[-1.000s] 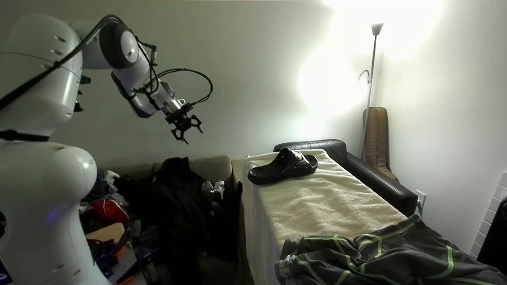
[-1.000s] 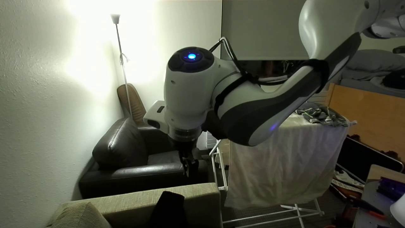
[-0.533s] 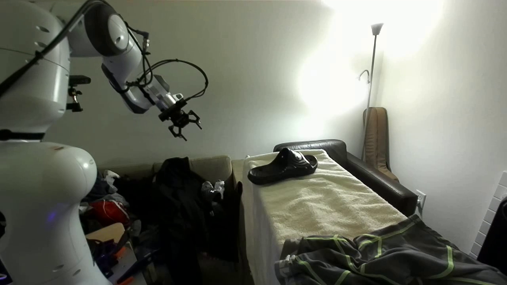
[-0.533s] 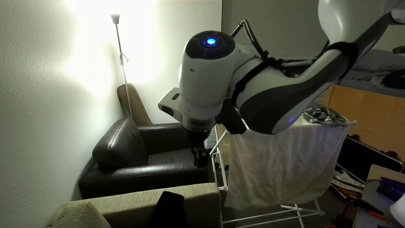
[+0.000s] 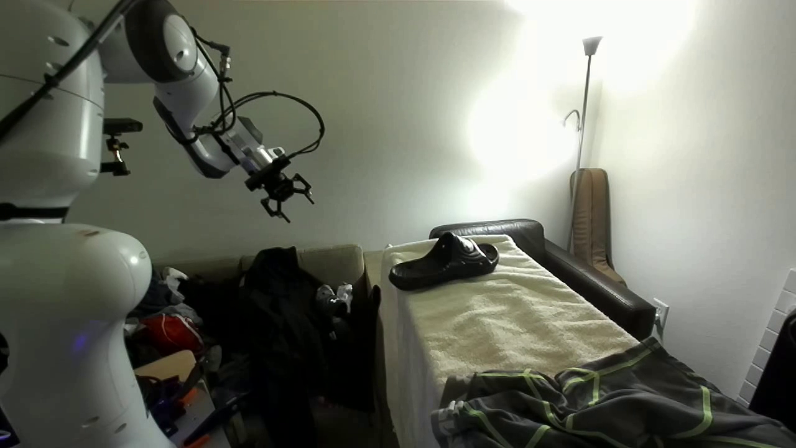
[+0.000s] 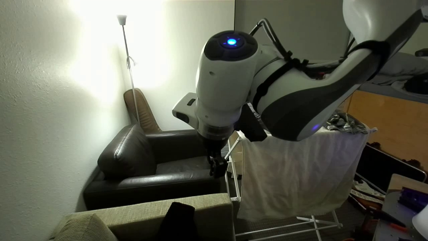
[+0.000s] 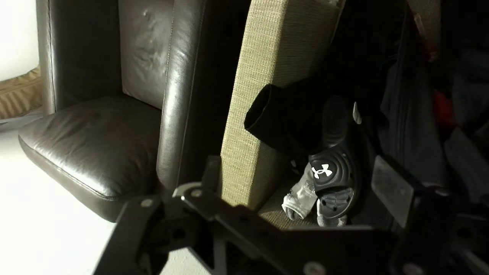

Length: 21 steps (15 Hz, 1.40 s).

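My gripper (image 5: 301, 211) is open and empty, high above the couch, near the wall. It also shows in an exterior view (image 6: 219, 169). In the wrist view its fingers (image 7: 393, 191) are wide apart. Between and beyond them, well below, lie a black slide sandal with a white logo (image 7: 328, 172) and a whitish sock (image 7: 300, 198) on the couch. Another black sandal (image 5: 429, 270) lies on a cream towel (image 5: 516, 317) over a drying rack. Dark grey shorts with green lines (image 5: 597, 398) lie on the towel's near end. The gripper touches nothing.
A beige couch (image 6: 207, 204) bears dark clothes (image 5: 273, 311). A dark leather armchair (image 6: 150, 182) stands beside the rack (image 6: 235, 180). A floor lamp (image 5: 584, 112) and a brown case (image 5: 591, 211) stand in the corner. A small table with tools (image 6: 401, 194) is near the robot base.
My gripper has moved back toward the robot base and slightly up, staying open. In an exterior view the arm has shifted right and up. The sandal, towel and shorts have not moved.
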Tool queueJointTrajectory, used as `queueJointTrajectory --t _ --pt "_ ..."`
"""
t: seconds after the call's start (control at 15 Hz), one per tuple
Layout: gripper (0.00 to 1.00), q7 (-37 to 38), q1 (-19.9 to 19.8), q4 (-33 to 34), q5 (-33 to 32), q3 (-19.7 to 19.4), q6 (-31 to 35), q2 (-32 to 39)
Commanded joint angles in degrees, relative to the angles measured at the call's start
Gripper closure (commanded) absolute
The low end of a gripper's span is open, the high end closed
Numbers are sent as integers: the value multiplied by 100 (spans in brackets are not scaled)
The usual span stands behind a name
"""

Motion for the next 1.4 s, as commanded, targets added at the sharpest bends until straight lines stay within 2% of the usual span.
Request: queueJointTrajectory --t 0.0,0.67,1.33 --pt "0 29 -183 42 -76 214 -65 27" --pt "0 167 -189 24 -53 237 -81 4" --pt "0 2862 -42 -949 283 479 -197 -378"
